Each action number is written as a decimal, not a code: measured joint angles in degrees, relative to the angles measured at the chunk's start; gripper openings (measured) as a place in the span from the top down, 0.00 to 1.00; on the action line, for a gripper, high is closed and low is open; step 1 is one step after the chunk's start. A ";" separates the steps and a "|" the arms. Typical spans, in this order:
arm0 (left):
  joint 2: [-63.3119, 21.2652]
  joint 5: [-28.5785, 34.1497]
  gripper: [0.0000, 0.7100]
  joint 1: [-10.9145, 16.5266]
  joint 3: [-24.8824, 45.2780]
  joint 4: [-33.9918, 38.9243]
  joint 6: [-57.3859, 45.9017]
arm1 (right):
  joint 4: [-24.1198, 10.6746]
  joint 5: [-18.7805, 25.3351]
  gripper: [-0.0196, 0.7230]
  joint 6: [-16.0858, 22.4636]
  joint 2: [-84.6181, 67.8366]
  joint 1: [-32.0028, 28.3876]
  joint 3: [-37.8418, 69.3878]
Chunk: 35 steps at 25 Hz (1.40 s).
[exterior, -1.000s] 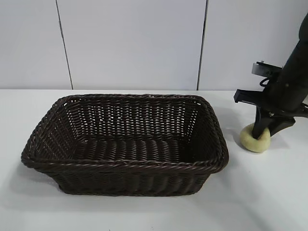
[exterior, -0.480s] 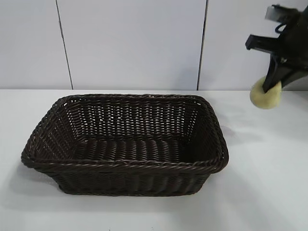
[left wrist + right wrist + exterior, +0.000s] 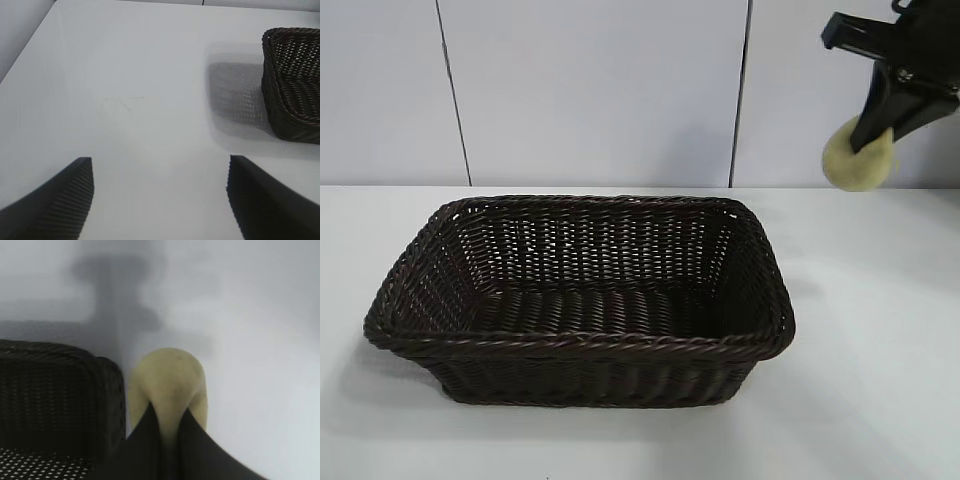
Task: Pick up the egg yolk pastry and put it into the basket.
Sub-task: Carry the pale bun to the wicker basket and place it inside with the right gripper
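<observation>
The egg yolk pastry [image 3: 861,162] is a small pale yellow bun, squeezed between the fingers of my right gripper [image 3: 869,142], high in the air to the right of the basket. In the right wrist view the pastry [image 3: 167,380] bulges out past the shut gripper [image 3: 169,422], with the basket's corner [image 3: 60,390] beside it below. The dark brown wicker basket [image 3: 582,345] stands on the white table, left of centre. My left gripper [image 3: 160,172] is open and empty over bare table, with the basket [image 3: 292,85] farther off.
The white table [image 3: 880,380] lies around the basket. A pale panelled wall [image 3: 600,90] stands behind.
My right gripper has lifted the pastry from the table to well above the basket's rim height and moved it slightly left. The basket has not moved.
</observation>
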 joint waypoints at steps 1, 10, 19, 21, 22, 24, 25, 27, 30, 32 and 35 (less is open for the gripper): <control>0.00 0.00 0.24 0.00 0.00 0.00 0.00 | 0.12 -0.66 0.93 0.00 0.00 1.88 0.00; 0.00 0.00 0.24 0.00 0.00 0.00 0.00 | 0.88 -6.74 0.93 0.00 0.00 15.25 0.00; 0.00 0.00 0.24 0.00 0.00 0.00 0.00 | 0.61 -11.15 0.93 0.00 0.06 16.52 0.00; 0.00 0.00 0.24 0.00 0.00 0.00 0.00 | 0.61 -11.71 0.93 0.00 0.78 16.52 0.00; 0.00 0.00 0.24 0.00 0.00 0.00 0.00 | 0.61 -11.85 0.93 0.00 1.35 16.52 0.00; 0.00 0.00 0.24 0.00 0.00 0.00 0.00 | 0.93 -12.33 0.93 0.01 3.35 16.52 0.00; 0.00 0.00 0.24 0.00 0.00 0.00 0.00 | 1.29 -12.64 0.93 0.01 4.43 16.52 0.00; 0.00 0.00 0.24 0.00 0.00 0.00 0.00 | 2.04 -13.54 0.93 0.01 7.28 16.52 0.00; 0.00 0.00 0.24 0.00 0.00 0.00 0.00 | 2.39 -15.59 0.93 0.01 11.39 16.52 0.00; 0.00 0.00 0.24 0.00 0.00 0.00 0.00 | 2.54 -16.83 0.93 0.01 13.87 16.52 0.00; 0.00 0.00 0.24 0.00 0.00 0.00 0.00 | 2.65 -17.82 0.93 0.01 17.05 16.52 0.00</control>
